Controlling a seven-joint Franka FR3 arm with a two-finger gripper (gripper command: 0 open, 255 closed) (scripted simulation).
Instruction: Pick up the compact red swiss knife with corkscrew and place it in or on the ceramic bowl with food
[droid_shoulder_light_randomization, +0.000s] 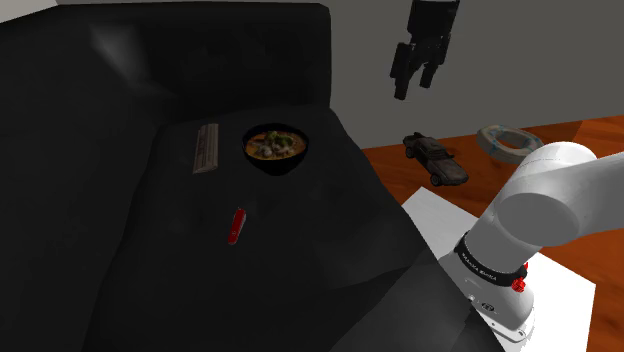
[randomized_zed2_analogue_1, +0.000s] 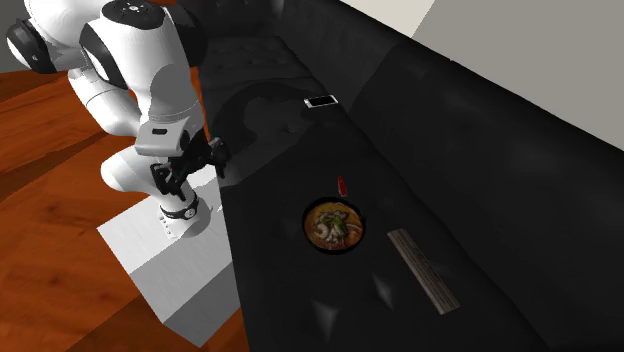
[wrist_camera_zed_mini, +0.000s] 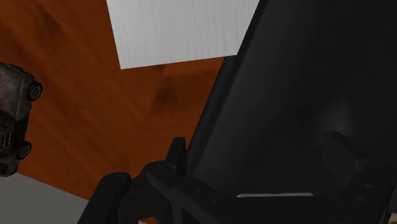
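Black sofa (droid_shoulder_light_randomization: 120, 250): positions at the seat

Take the black sofa as the work surface, with wood floor (droid_shoulder_light_randomization: 595, 128) past its end and a grey wall (droid_shoulder_light_randomization: 520, 50) behind. Find the red pocket knife (droid_shoulder_light_randomization: 236, 224) lying flat on the seat cushion, well apart from the gripper. Find the dark bowl of food (droid_shoulder_light_randomization: 275, 148) upright on the same cushion, near the knife but not touching it; in the shoulder view, look above and slightly right of the knife. Note a flat grey slab (droid_shoulder_light_randomization: 206, 147) just beside the bowl on the shoulder view's left. Note a phone (randomized_zed2_analogue_1: 321, 101) farther along the seat in the second exterior view, on the far side of the knife from the bowl. Locate the black gripper (droid_shoulder_light_randomization: 415, 88) in the air over the sofa's edge beside the stand, holding nothing, fingers spread with a clear gap between. Locate the white stand (droid_shoulder_light_randomization: 440, 220) on the floor against the sofa and trace the white arm (droid_shoulder_light_randomization: 560, 190) up from it. Note on the floor near the stand a dark toy car (droid_shoulder_light_randomization: 436, 160) and a grey ring-shaped item (droid_shoulder_light_randomization: 505, 140)
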